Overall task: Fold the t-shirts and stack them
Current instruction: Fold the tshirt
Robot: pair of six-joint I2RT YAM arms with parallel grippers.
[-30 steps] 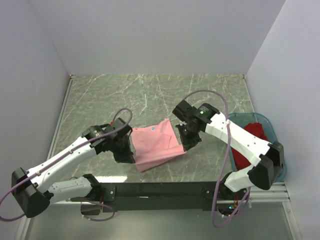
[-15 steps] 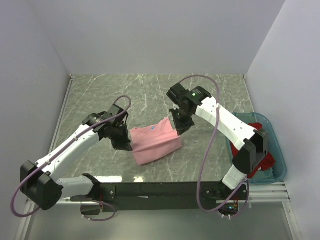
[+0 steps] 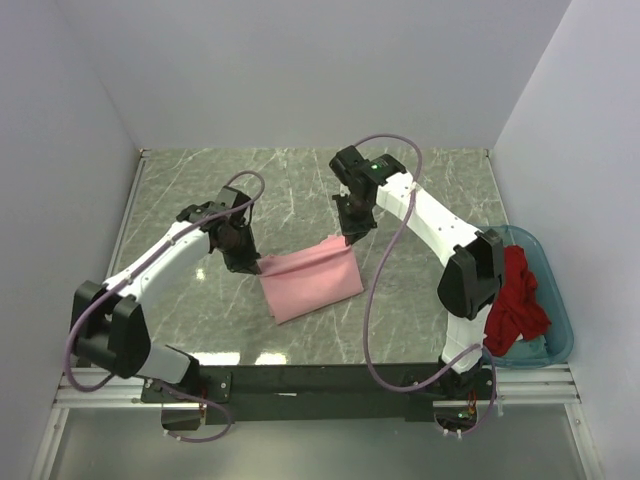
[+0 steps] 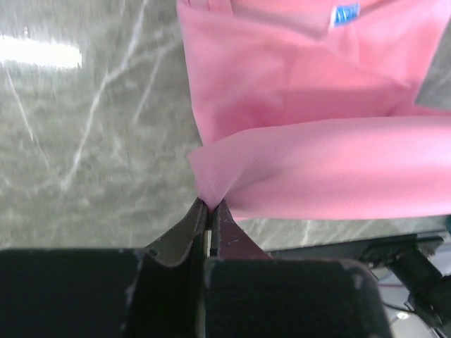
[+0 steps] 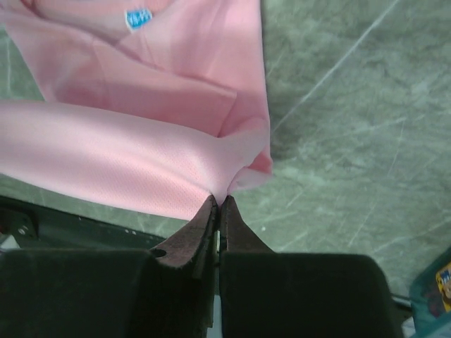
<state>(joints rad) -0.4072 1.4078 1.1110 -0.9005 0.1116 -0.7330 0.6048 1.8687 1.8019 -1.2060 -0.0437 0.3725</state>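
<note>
Pinching is confirmed on both sides. The left gripper (image 4: 209, 208) has its fingers pressed together on a small peak of the pink t-shirt (image 3: 312, 280), and the right gripper (image 5: 218, 204) has its fingers clamped the same way on the opposite corner.

Location, referenced to the teal tub (image 3: 552, 295):
- The pink t-shirt is on the table (image 3: 200, 190), well apart from the tub on its open-table side.
- The right gripper holds the corner nearer the tub and the left gripper the corner farther from it.
- The red t-shirt (image 3: 515, 300) is wholly inside the tub and untouched.

Key relation: the held edge spans straight between the two pinches, so the cloth's long axis runs gripper to gripper. Carried on past the right gripper, that line would pass beyond the tub's far end. The axis therefore points roughly at the tub but is skewed.

Both wrist views show a raised roll of cloth leading away from the fingers, with a flat layer beyond it bearing a blue neck label (image 4: 345, 14). The body of the shirt spreads from the held edge toward the level of the tub's near end.

Judgement: a fold is mid-way. The next move probably lays the held edge over the flat layer, and it depends on both pinches travelling together so the edge stays taut and parallel.
</note>
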